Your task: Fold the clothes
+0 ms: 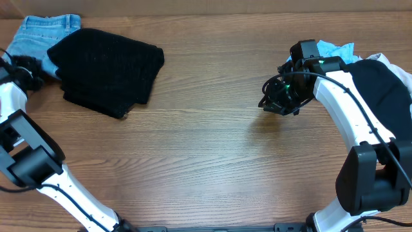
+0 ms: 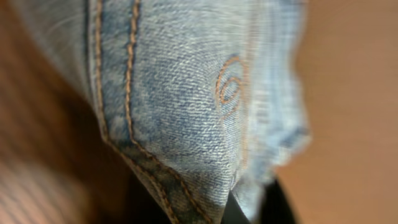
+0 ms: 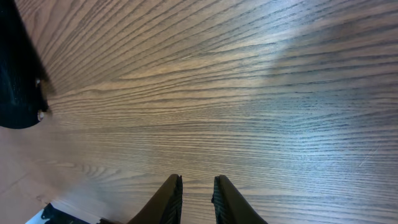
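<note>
The light-blue denim shorts [image 1: 38, 35] lie at the far left corner, partly under the folded black ribbed-knit piece [image 1: 109, 67]. My left gripper [image 1: 29, 66] is at the shorts' near edge, shut on the denim. In the left wrist view a stitched denim hem [image 2: 186, 93] fills the frame and runs down between the dark jaws [image 2: 249, 210]. My right gripper [image 1: 270, 103] hovers over bare wood right of centre. Its fingers [image 3: 198, 190] stand slightly apart with nothing between them. A sky-blue tee [image 1: 336, 49] and a smooth black garment [image 1: 380, 84] lie at the far right, behind the right arm.
The wooden table [image 1: 206, 154] runs bare across the middle and front. A white cloth edge [image 1: 394, 63] shows beside the black garment at the right. A black arm part [image 3: 18, 74] sits at the left of the right wrist view.
</note>
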